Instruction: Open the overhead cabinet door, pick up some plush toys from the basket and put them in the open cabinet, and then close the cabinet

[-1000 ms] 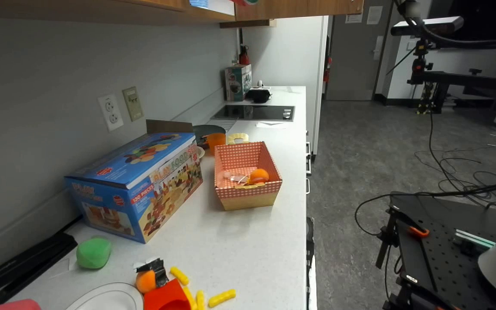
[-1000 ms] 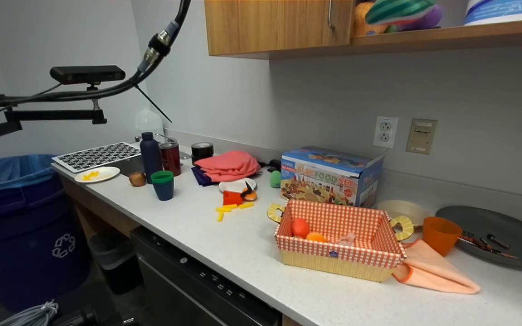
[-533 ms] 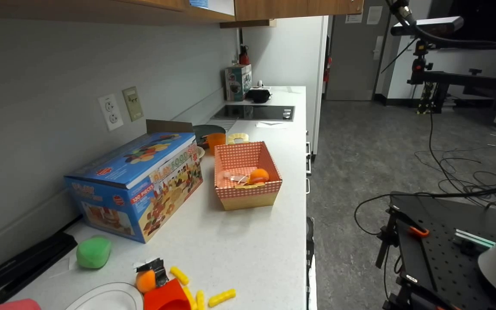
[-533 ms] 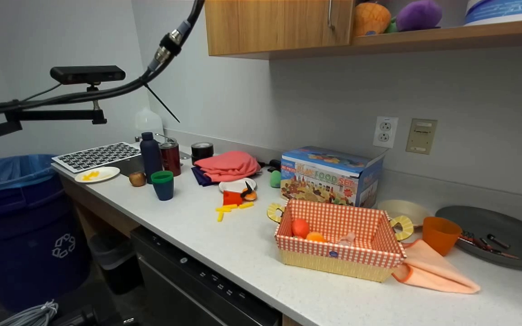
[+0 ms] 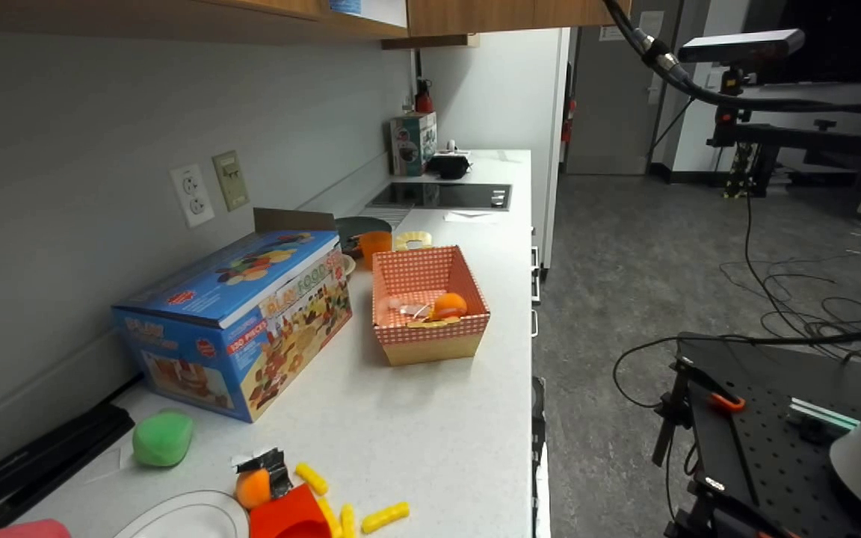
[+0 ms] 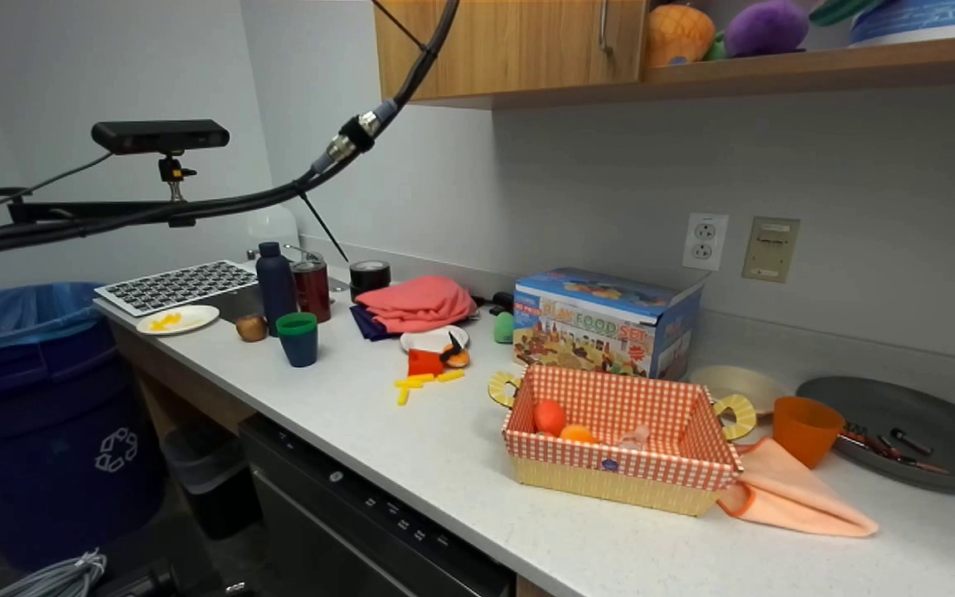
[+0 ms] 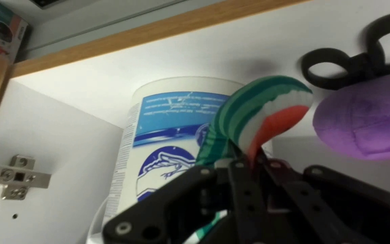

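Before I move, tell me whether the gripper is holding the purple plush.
No: the wrist view shows the gripper closed on the green-striped plush, with the purple plush outside the grip.

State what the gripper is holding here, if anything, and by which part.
The gripper holds the green-striped, red-and-white watermelon-slice plush toy, pinched near its middle.

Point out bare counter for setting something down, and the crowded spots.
The counter is bare above the dishwasher, between the basket, the yellow sticks and the nested cups. Another patch borders the peach cloth, on its side away from the wall. Crowded: toward the wall, around the blue box, pale bowl, orange cup and dark plate.
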Action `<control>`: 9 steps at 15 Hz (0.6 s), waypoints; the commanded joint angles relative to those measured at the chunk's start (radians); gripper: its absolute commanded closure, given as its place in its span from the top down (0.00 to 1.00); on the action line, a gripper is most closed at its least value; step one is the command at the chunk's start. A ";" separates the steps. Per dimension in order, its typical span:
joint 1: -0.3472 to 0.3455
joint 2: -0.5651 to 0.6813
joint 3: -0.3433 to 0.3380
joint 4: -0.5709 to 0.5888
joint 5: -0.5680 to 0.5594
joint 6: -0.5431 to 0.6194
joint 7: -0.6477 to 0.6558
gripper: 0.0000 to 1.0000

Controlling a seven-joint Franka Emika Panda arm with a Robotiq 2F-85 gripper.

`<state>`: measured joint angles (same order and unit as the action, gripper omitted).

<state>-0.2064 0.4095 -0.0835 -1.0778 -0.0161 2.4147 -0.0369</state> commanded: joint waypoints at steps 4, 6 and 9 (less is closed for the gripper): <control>-0.029 0.092 0.094 0.120 0.147 -0.028 -0.107 0.02; -0.030 0.103 0.106 0.136 0.163 -0.038 -0.118 0.32; -0.025 0.110 0.100 0.152 0.153 -0.038 -0.110 0.55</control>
<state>-0.2150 0.4840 0.0009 -1.0035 0.1149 2.4108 -0.1152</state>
